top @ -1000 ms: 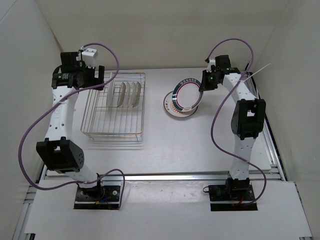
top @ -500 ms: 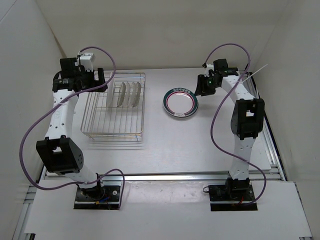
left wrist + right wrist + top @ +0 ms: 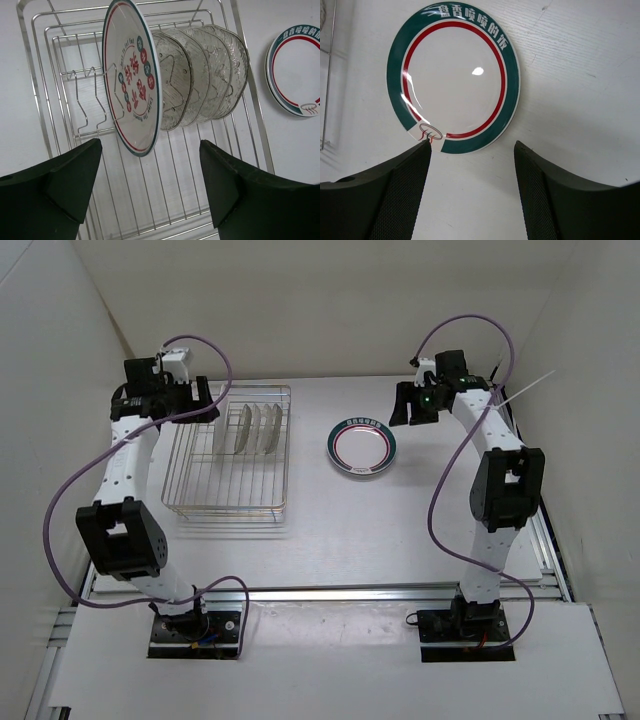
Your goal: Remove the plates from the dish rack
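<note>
Left gripper (image 3: pixel 150 144) and right gripper (image 3: pixel 471 145) both gape empty, and we see the plates (image 3: pixel 132 75) standing on edge in the far half of the dish rack (image 3: pixel 225 480), faces toward its long sides.

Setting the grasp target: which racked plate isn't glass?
The white plate with red lettering and green rim, leftmost in the dish rack; the other plates are clear glass.
</note>
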`<state>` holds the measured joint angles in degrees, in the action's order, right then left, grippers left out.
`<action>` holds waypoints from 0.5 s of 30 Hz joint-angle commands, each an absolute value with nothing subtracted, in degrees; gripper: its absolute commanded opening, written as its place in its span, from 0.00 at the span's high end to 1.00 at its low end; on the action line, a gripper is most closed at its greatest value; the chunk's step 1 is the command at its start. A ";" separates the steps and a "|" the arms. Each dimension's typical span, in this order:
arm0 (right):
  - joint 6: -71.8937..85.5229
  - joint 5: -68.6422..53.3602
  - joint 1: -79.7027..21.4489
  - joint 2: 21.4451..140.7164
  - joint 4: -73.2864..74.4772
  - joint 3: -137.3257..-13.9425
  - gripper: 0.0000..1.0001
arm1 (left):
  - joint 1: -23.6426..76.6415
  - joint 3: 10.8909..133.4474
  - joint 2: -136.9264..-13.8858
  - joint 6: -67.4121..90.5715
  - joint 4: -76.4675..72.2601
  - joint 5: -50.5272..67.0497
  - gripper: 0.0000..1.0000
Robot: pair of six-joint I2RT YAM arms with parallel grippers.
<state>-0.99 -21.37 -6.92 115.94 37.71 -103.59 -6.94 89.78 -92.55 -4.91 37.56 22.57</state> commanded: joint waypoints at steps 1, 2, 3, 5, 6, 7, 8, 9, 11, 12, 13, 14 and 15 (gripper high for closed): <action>-2.90 -22.41 -7.12 113.38 39.98 -104.23 0.29 | -6.16 91.67 -95.18 -3.60 34.73 24.44 0.13; -2.90 -22.41 -7.12 113.38 39.99 -104.24 0.29 | -5.46 91.67 -95.79 -3.60 34.72 24.43 0.13; -2.90 -22.41 -7.12 113.38 39.99 -104.24 0.29 | -5.45 91.67 -96.84 -2.73 33.85 23.74 0.14; -2.90 -22.41 -7.12 113.38 39.99 -104.24 0.29 | -4.92 91.67 -98.08 -2.12 33.05 24.69 0.15; -2.90 -22.41 -7.12 113.38 39.99 -104.24 0.29 | -4.92 92.19 -98.69 -1.41 33.05 25.22 0.19; -2.90 -22.41 -7.12 113.38 39.99 -104.24 0.29 | -4.23 92.20 -99.22 -1.41 33.05 25.22 0.23; -2.90 -22.41 -7.12 113.90 39.99 -104.24 0.29 | -4.22 92.72 -100.10 -1.41 33.05 25.22 0.24; -2.90 -22.41 -7.12 113.91 39.99 -104.24 0.29 | -3.70 92.72 -100.11 -1.41 32.52 24.70 0.27; -2.90 -22.41 -7.12 113.91 39.99 -104.24 0.29 | -3.69 92.72 -101.33 -1.41 32.52 24.70 0.38; -2.90 -22.41 -7.12 113.91 39.99 -104.24 0.29 | -3.69 93.25 -101.34 -1.41 32.52 24.18 0.41; -2.90 -22.41 -7.12 113.91 39.99 -104.24 0.29 | -3.17 93.25 -101.34 -1.41 32.52 24.17 0.45; -2.90 -22.41 -7.12 113.91 39.99 -104.24 0.29 | -3.16 93.25 -101.34 -1.41 32.52 24.17 0.45; -2.90 -22.41 -7.12 113.91 39.99 -104.24 0.29 | -3.16 93.25 -101.34 -1.41 32.52 24.17 0.47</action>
